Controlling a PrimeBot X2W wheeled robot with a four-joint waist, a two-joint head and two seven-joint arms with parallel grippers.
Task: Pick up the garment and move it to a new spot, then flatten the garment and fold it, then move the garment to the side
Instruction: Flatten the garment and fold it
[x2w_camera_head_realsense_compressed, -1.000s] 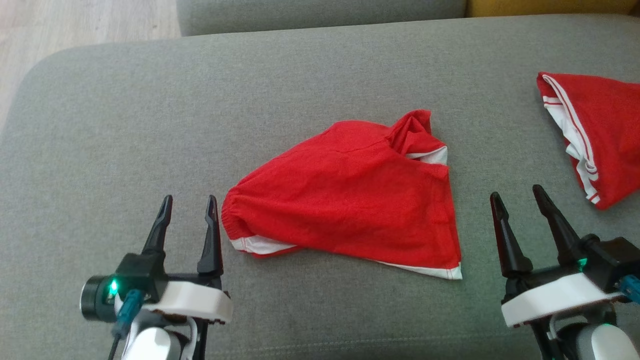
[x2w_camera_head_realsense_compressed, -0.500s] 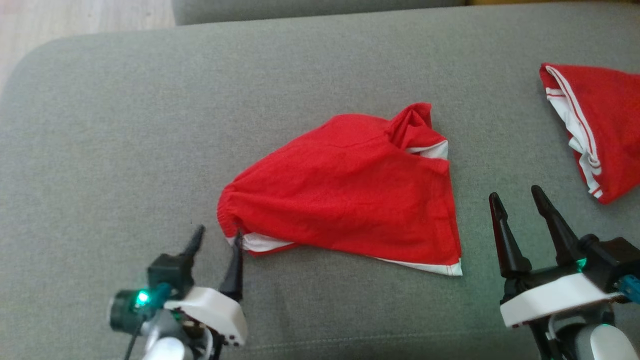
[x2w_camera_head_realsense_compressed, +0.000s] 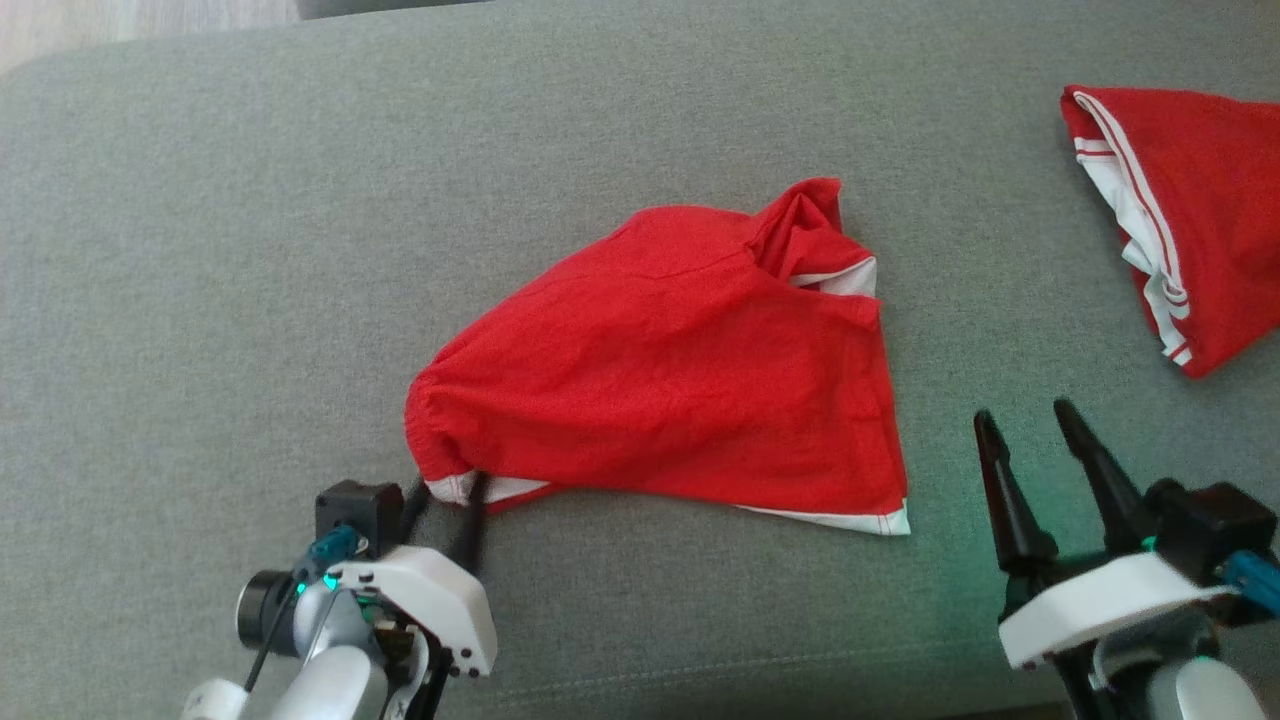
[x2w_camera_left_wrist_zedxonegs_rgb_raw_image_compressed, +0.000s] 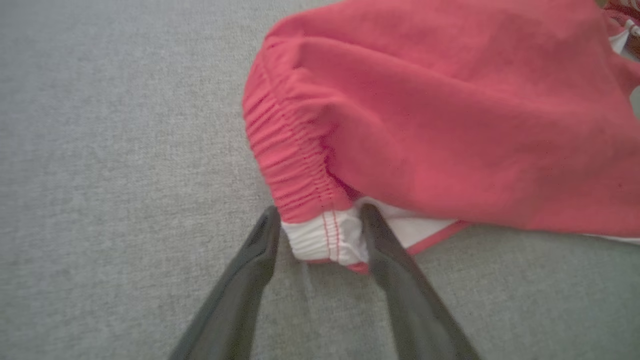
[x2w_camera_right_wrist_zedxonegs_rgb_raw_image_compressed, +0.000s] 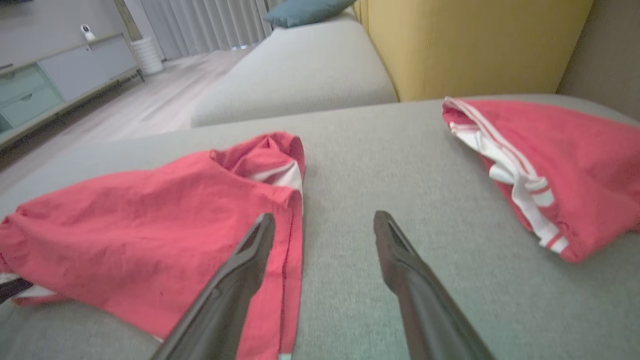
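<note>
The red garment (x2w_camera_head_realsense_compressed: 660, 380) lies crumpled mid-way across the grey sofa cushion (x2w_camera_head_realsense_compressed: 200, 300), and picking it up is the step in hand. The left gripper (x2w_camera_head_realsense_compressed: 448, 487) sets its fingers (x2w_camera_left_wrist_zedxonegs_rgb_raw_image_compressed: 250, 280) wide astride the white-trimmed corner (x2w_camera_left_wrist_zedxonegs_rgb_raw_image_compressed: 325, 235), not yet pinching, while the right gripper (x2w_camera_head_realsense_compressed: 1023, 412) hovers spread and empty near the garment's right hem. Next, I judge, the left fingers must close firmly on that corner before lifting.
</note>
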